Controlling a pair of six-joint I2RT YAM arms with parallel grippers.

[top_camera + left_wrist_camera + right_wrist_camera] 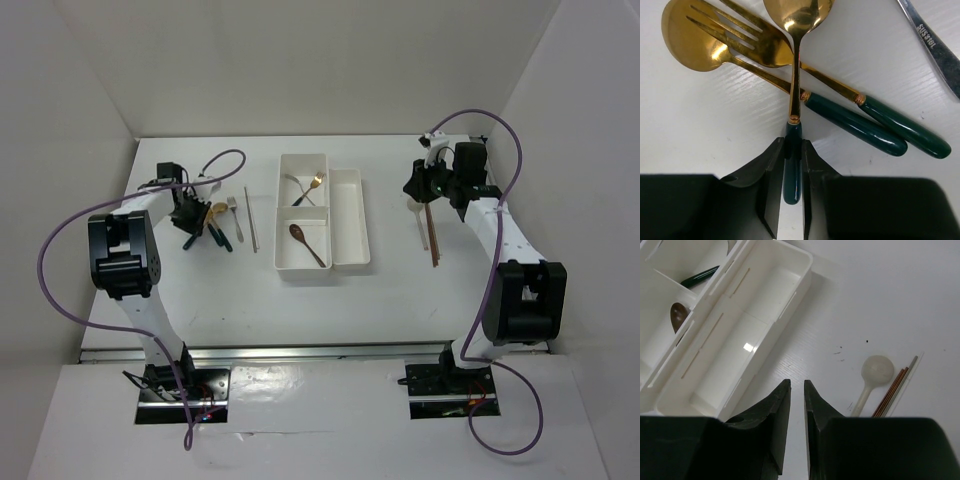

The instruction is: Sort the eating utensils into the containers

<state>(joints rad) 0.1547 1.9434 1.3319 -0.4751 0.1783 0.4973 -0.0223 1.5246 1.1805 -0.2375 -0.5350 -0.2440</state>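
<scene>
Gripped spoon: the green-handled spoon (795, 90) is at the left of the bench (200, 300). Its gold bowl points away from the wrist and its dark green handle is between the fingers.
Left hand: the left hand (793, 146) is clenched on that handle, one finger (771, 185) pressed to each side. Whether the spoon is lifted cannot be told.
In the way: its gold neck crosses over the neck of a gold fork (850, 120) and the stem of a second gold spoon (682, 45). Both have green handles and lie touching, with the fork tines over that spoon's bowl.
Cut off: a silver utensil (935, 50) runs out of the wrist view at the upper right. Its stamped lettering begins with "SUS".
Top view, left: the arm hides much of this pile. A silver fork (232, 207) and a thin silver stick (251, 220) lie just beside it.
Containers: the wide tray (282, 215) and the narrow tray (348, 215) stand side by side, touching, mid-bench.
Far compartment: a gold tray fork (314, 184) is crossed with a silver piece (294, 185) of unclear type.
Near compartment: a wooden spoon (308, 245).
Right hand: the right hand (797, 385) is released, with a narrow gap between its jaws and nothing in it. It is over bare bench near the narrow tray.
Right-side utensils: a white spoon (876, 371) lies by the brown chopsticks (891, 390) and a pale stick (907, 371). Their near ends are hidden behind the hand.
</scene>
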